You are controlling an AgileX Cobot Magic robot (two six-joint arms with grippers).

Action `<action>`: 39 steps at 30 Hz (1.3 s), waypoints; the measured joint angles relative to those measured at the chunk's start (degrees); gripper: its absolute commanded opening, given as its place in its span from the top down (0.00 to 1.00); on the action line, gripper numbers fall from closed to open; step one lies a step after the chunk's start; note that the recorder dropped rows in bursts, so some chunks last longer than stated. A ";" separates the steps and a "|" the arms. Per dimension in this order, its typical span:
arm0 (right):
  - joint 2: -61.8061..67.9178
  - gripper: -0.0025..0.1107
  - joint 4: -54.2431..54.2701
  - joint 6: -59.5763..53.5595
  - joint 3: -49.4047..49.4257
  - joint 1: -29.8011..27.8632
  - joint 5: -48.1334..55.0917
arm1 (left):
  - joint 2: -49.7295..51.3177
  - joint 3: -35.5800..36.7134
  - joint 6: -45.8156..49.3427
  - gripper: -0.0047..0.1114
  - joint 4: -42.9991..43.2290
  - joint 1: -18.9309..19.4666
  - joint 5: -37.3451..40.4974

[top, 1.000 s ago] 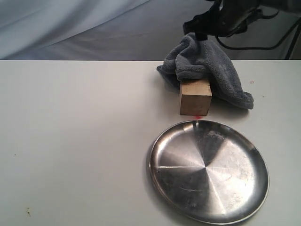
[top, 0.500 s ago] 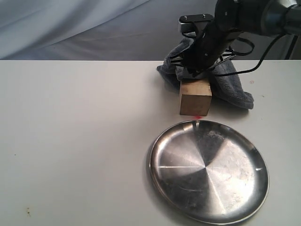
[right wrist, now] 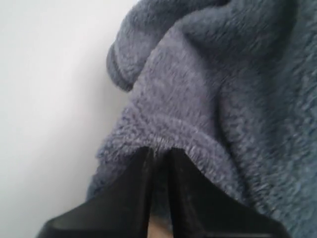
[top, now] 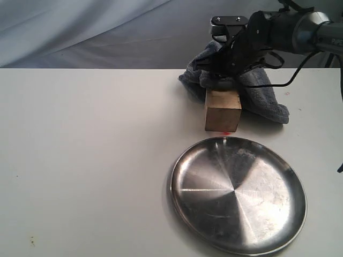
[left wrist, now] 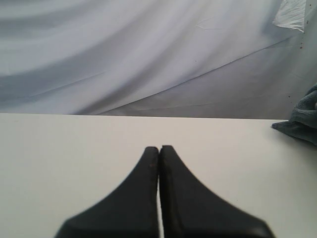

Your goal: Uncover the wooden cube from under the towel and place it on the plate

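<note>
Right gripper (top: 221,80) sits at the towel's (top: 262,93) front hem, fingers nearly together and pinching the fluffy edge. Wooden cube (top: 222,111) stands on the table (top: 86,160) directly at the gripper's 6 o'clock, the towel lapping its rear top. Plate (top: 238,195) lies near, at the cube's 6 o'clock. Left gripper (left wrist: 159,148) is closed, empty.

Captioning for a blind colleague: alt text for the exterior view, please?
The right claw pinches a grey towel draped over the back of a wooden cube on a white table. A steel plate lies nearer the camera, apart from the cube.
</note>
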 measured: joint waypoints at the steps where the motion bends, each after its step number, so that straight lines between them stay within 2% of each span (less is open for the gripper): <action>1: 0.00 0.88 -0.25 0.81 0.00 -0.54 -2.15 | 0.00 0.00 0.00 0.95 0.00 0.00 0.00; 4: 0.13 0.88 -1.62 3.82 0.00 -2.81 -7.22 | 0.00 0.00 0.00 0.95 0.00 0.00 0.00; 8: 1.31 0.88 -4.35 4.77 0.00 -4.51 -8.47 | 0.00 0.00 0.00 0.95 0.00 0.00 0.00; 11: -0.43 0.88 -4.46 4.54 0.00 -4.76 -3.00 | 0.00 0.00 0.00 0.95 0.00 0.00 0.00; 14: -4.45 0.88 -3.99 -0.48 0.00 -4.13 2.90 | 0.00 0.00 0.00 0.95 0.00 0.00 0.00; 19: -8.11 0.89 3.36 -9.07 0.00 -3.09 7.42 | 0.00 0.00 0.00 0.95 0.00 0.00 0.00; 23: -7.42 0.89 7.41 -11.28 0.00 -2.16 15.08 | 0.00 0.00 0.00 0.95 0.00 0.00 0.00; 27: -4.52 0.89 8.79 -11.28 0.00 -1.56 18.19 | 0.00 0.00 0.00 0.95 0.00 0.00 0.00; 33: -1.84 0.89 8.74 -11.01 0.00 -1.56 16.32 | 0.00 0.00 0.00 0.95 0.00 0.00 0.00; 39: -1.31 0.90 3.59 -6.51 0.00 -1.56 8.37 | 0.00 0.00 0.00 0.95 0.00 0.00 0.00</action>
